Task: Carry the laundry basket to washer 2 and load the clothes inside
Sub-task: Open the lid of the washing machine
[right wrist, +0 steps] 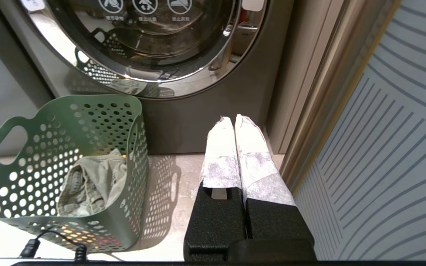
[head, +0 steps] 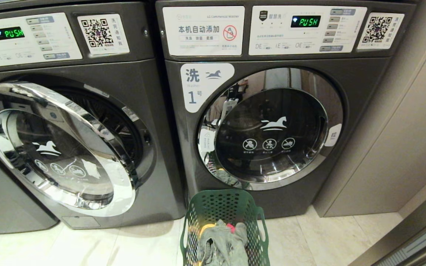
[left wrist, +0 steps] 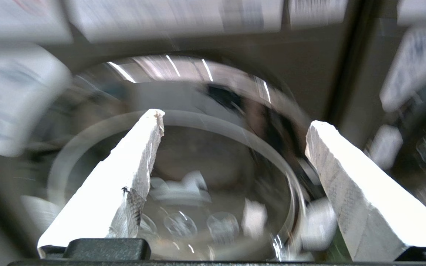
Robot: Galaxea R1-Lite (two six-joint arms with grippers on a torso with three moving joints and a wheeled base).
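The dark green laundry basket (head: 198,212) stands on the floor in front of the washer labelled 1 (head: 361,96). In the basket lie the clothes (head: 222,240), a grey denim piece on top with yellow and pink beneath. In the right wrist view the basket (right wrist: 133,147) and the clothes (right wrist: 94,181) are beside my right gripper (right wrist: 234,119), which is shut and empty above the floor. My left gripper (left wrist: 235,122) is open and empty, facing a blurred round glass door (left wrist: 183,173). No label with a 2 is readable, so washer 2 cannot be made out.
A second grey washer (head: 154,92) stands left of washer 1, its chrome-rimmed door (head: 61,147) swung partly open toward me. A beige wall panel (head: 401,147) closes the right side. Pale floor tiles (head: 309,240) lie around the basket.
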